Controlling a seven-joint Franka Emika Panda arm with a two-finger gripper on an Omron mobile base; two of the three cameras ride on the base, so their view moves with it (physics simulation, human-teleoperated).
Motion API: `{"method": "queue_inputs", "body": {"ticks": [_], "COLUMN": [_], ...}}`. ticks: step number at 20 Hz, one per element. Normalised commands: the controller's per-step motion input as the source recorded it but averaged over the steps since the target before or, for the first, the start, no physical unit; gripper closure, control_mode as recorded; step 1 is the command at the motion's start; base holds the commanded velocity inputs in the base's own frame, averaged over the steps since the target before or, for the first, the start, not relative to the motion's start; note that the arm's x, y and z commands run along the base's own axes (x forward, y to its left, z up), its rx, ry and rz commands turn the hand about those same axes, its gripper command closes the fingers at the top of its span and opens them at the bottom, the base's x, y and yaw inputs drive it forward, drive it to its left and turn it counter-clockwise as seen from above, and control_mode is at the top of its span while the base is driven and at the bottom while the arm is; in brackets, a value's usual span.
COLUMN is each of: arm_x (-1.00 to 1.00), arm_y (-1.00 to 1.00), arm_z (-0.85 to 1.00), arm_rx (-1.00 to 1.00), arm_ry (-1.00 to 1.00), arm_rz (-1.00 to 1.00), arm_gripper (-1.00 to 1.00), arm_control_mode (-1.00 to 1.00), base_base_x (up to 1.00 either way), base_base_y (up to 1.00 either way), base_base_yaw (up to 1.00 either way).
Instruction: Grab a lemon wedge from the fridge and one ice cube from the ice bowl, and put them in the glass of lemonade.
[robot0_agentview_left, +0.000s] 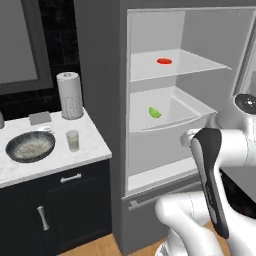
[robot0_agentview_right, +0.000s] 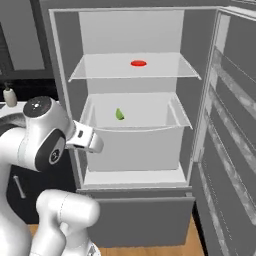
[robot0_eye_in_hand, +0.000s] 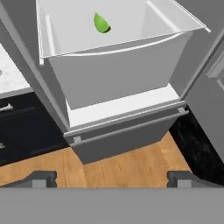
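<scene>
My gripper (robot0_eye_in_hand: 112, 177) hangs with its jaws spread wide, holding nothing, above the wood floor (robot0_eye_in_hand: 131, 168) before the open fridge (robot0_agentview_left: 120, 150). Farther in, I see the lemon wedge (robot0_eye_in_hand: 101, 23), small, yellow-green and pointed, lying on the shelf over the white drawer (robot0_eye_in_hand: 118, 74). A red disc (robot0_agentview_right: 138, 63) sits on the shelf above.

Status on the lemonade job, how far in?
Early. Done: the fridge stands open, so the lemon wedge on the shelf over the white drawer is reachable. In hand: nothing; the gripper is open, back from the drawer and above the floor. Left: pick the wedge, take one cube from the ice bowl, and drop both into the glass of lemonade on the counter.
</scene>
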Motion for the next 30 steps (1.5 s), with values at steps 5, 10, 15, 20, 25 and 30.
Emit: {"method": "queue_inputs", "body": {"ticks": [5, 10, 15, 20, 25, 30], "arm_x": [0.00, 0.00, 0.02, 0.25, 0.59, 0.83], "arm_y": [0.00, 0.00, 0.00, 0.00, 0.09, 0.43], "arm_z": [0.00, 0.00, 0.00, 0.00, 0.00, -0.10], "arm_rx": [0.00, 0.00, 0.00, 0.00, 0.00, 0.00], "arm_ry": [0.00, 0.00, -0.08, -0.14, -0.04, -0.08], "arm_rz": [0.00, 0.00, 0.18, 0.26, 0.15, 0.03], "arm_gripper": [-1.00, -1.00, -1.00, -1.00, -1.00, -1.00], "arm_control_mode": [1.00, 1.00, -1.00, -1.00, -1.00, -1.00], "base_base_x": [0.72, 0.25, 0.00, 0.00, 0.00, 0.00], "base_base_y": [-0.67, -0.14, -0.01, 0.00, 0.00, 0.00], "base_base_yaw": [0.31, 0.20, 0.04, 0.00, 0.00, 0.00]}}
